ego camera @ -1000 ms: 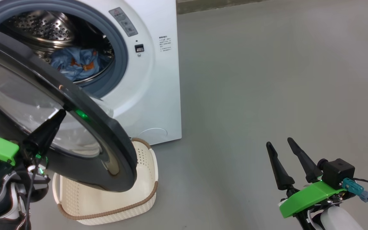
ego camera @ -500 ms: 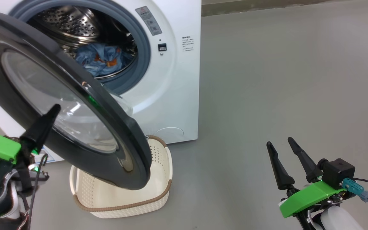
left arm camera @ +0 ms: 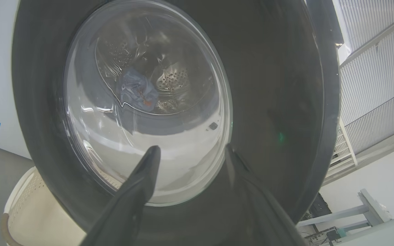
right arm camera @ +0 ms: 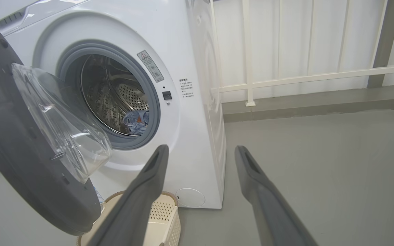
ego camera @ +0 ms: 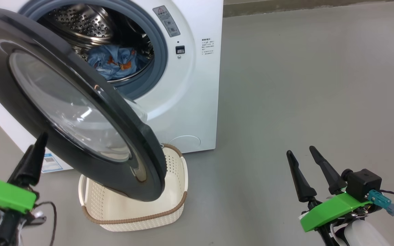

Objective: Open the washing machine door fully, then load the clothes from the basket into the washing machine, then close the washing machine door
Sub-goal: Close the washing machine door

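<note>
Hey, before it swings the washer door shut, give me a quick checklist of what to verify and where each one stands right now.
1. Clothes inside the washing machine: ok, the blue bundle lies behind the grey door seal.
2. Basket emptied: the part in view is bare; the rest is behind the door, cannot tell.
3. Left gripper free of the washing machine door: ok, open, holding nothing, aimed at the door's outer face.
4. Right gripper out of the door's swing: ok, open, well off to the right.
5. Door shut: not ok, it stands half open.

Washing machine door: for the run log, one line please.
door part-open | clothes in drum | basket looks empty | left hand open | right hand open
</note>
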